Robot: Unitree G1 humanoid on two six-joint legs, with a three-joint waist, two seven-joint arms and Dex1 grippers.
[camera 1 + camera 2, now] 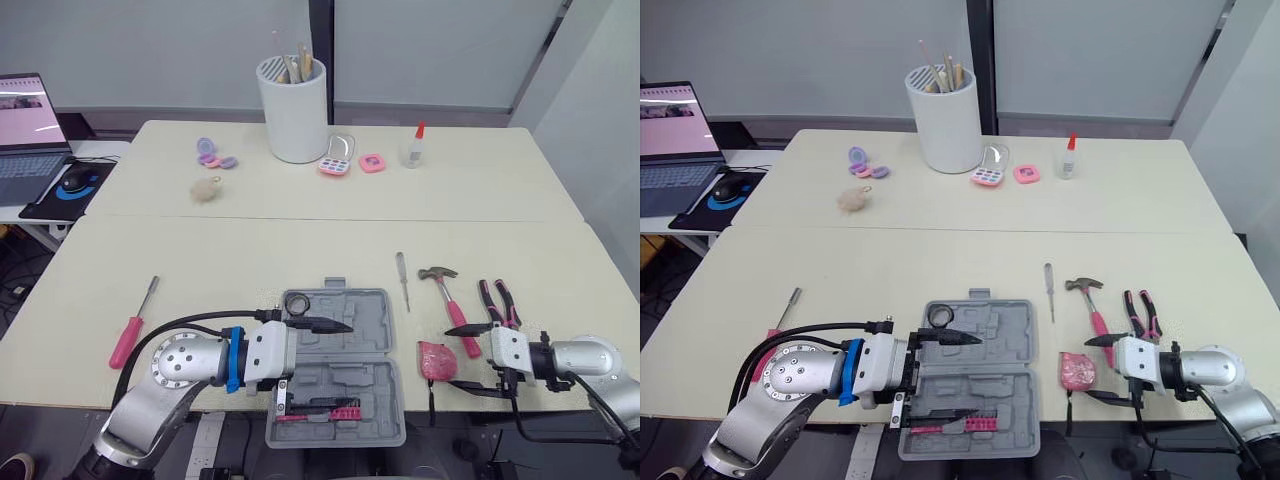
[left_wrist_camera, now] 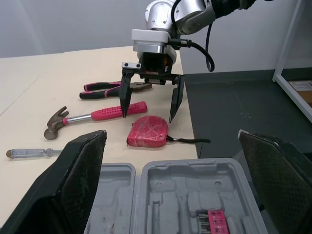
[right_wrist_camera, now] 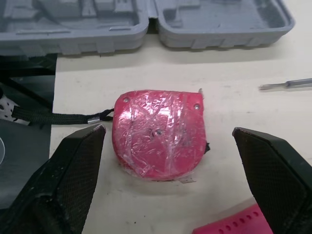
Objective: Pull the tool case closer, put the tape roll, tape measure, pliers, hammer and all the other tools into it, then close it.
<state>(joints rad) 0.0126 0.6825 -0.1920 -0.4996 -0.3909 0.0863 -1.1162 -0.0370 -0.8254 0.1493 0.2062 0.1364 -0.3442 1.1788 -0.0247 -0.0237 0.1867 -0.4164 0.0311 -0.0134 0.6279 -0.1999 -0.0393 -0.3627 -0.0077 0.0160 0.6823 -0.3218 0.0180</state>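
Observation:
The grey tool case [image 1: 372, 352] lies open at the table's front edge. The black tape roll [image 1: 297, 303] sits in its far left corner and a pink bit set [image 1: 335, 411] in its near half. My left gripper [image 1: 320, 365] is open, its fingers spread over the case's left side. The red tape measure [image 3: 158, 132] lies right of the case, between the tips of my open right gripper [image 1: 462, 357] without touching them. Behind it lie the hammer [image 1: 450, 297], the pliers [image 1: 499, 301] and a small screwdriver [image 1: 403, 281]. A red-handled screwdriver [image 1: 133, 327] lies far left.
A white pot [image 1: 293, 112] of sticks, a glue bottle [image 1: 414, 147] and small pink and purple trinkets [image 1: 340, 160] stand at the back of the table. A laptop [image 1: 27, 130] and mouse sit on a side desk to the left.

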